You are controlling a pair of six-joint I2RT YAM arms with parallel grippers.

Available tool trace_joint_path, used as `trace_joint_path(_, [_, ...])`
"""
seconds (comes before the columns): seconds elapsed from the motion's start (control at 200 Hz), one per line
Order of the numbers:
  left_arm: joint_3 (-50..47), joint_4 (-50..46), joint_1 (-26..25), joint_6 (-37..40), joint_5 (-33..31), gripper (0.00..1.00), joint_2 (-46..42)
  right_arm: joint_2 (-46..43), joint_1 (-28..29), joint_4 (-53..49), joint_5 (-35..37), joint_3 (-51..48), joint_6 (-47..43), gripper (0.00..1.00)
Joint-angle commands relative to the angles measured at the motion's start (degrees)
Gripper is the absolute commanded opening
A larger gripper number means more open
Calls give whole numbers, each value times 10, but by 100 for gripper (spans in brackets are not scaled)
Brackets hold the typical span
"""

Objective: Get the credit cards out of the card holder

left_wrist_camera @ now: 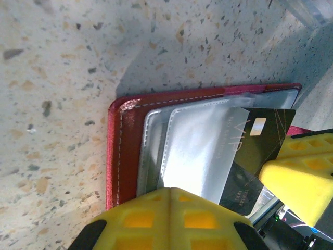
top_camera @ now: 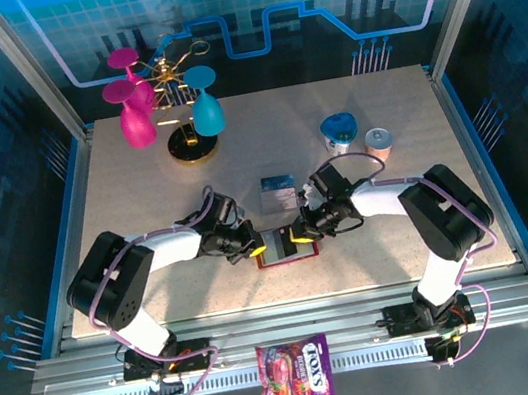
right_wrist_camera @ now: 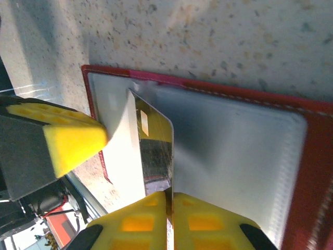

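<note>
left gripper (top_camera: 254,250) shut, tips down on the left part of the open red holder (left_wrist_camera: 127,140), which lies mid table (top_camera: 141,188) near the front edge. black card (left_wrist_camera: 260,143) sticks partway out of a pocket. right gripper (top_camera: 303,235) pinches that card's edge. blue card (top_camera: 279,193) lies flat just behind the holder.

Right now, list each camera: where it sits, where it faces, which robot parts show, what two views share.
Top external: above and behind the robot, facing down on the table; both arms show, left pincer and right pincer meeting at the card holder.
Left wrist: on the left arm, facing down at the open card holder; own yellow fingers at bottom.
Right wrist: on the right arm, close over the card holder; own fingers pinch the black card.
Shared: both wrist views show that card.
</note>
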Motion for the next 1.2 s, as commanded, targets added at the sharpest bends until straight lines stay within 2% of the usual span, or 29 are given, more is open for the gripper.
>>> trace_joint_path(0.0, [-12,-30,-2,12,-10,4,-13,-15,-9,-72,22,15,-40,11])
trace_joint_path(0.19, [-9,-31,-3,11,-9,6,-16,-18,-12,-115,38,35,-64,11])
trace_joint_path(0.4, [-10,-19,-2,9,-4,15,-22,-22,-13,-145,55,66,-77,11])
trace_joint_path(0.79, [-2,-33,-3,11,-7,19,-32,-14,-6,-169,58,91,-86,11])
trace_joint_path(1.191, [8,-46,-3,12,-8,22,-41,-17,13,-155,48,90,-63,17])
